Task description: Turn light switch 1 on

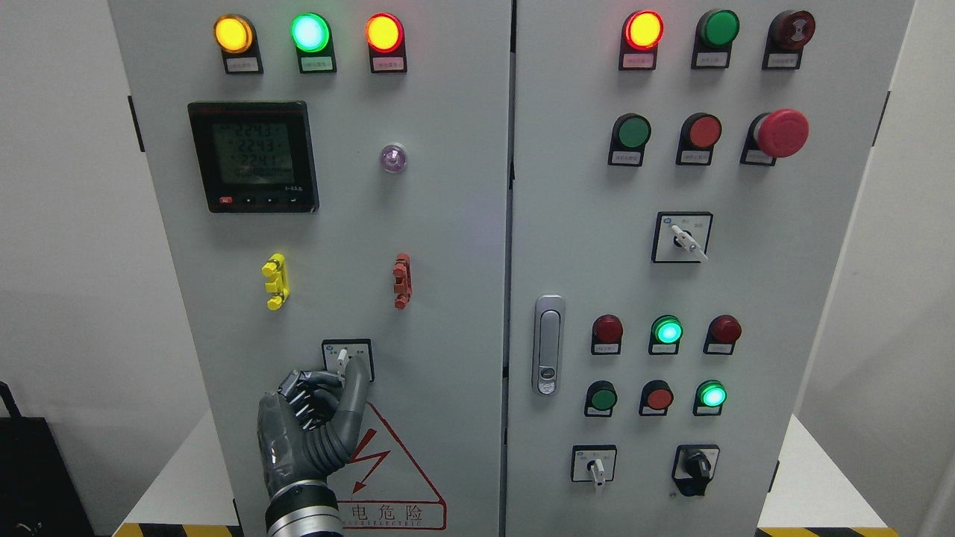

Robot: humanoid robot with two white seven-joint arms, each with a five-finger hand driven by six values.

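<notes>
The grey robotic left hand (310, 418) has its fingers (357, 388) curled at the small white rotary selector switch (343, 357) low on the grey cabinet's left door (448, 298), apparently pinching its knob; next, I judge, comes a twist to switch on.

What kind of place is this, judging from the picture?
Probably an industrial or electrical training room. A grey control cabinet carries indicator lamps, a digital power meter and a red emergency stop button. The left robot hand touches a rotary switch.
</notes>
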